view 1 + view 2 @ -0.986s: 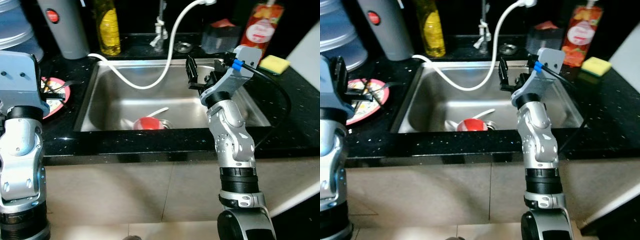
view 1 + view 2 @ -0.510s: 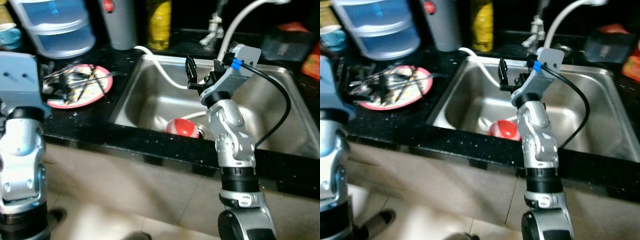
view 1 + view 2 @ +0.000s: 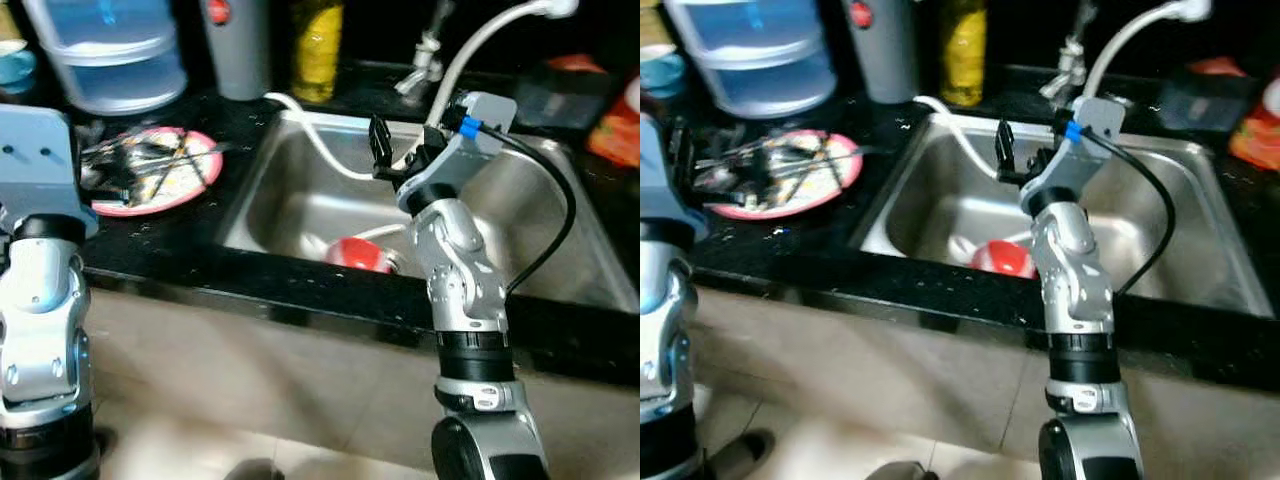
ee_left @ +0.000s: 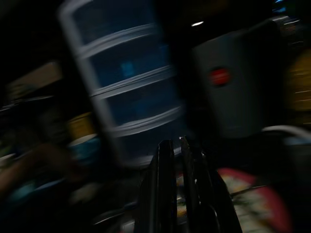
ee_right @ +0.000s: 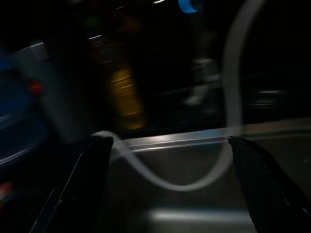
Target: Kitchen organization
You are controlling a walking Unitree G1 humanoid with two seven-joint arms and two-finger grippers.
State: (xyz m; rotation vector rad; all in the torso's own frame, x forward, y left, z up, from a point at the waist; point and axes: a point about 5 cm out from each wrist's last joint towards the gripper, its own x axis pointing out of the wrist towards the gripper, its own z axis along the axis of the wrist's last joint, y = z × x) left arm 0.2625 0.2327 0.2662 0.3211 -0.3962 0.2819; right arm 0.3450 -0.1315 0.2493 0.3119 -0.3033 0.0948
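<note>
A steel sink [image 3: 540, 255] is set in the black counter. In it lie a red bowl [image 3: 356, 254] and a white spoon [image 3: 380, 232]. On the counter to the sink's left sits a pink plate [image 3: 150, 172] piled with cutlery. My right gripper [image 3: 403, 150] hovers open and empty above the sink's near middle; in the right wrist view its fingertips [image 5: 99, 145] stand wide apart. My left gripper [image 4: 176, 143] is held up at the left, near the plate, with its fingers [image 4: 165, 184] shut together and nothing between them.
A white hose [image 3: 470, 55] loops from the tap [image 3: 425, 62] into the sink. Along the back stand blue plastic drawers [image 3: 110, 50], a grey jug [image 3: 238, 45] and a yellow bottle [image 3: 318, 45]. A dark box [image 3: 560, 92] and a red carton [image 3: 615, 135] are at the right.
The camera has swung left and closer, bringing the plate and drawers into view. Both arms keep their pose, and the right gripper stays open.
</note>
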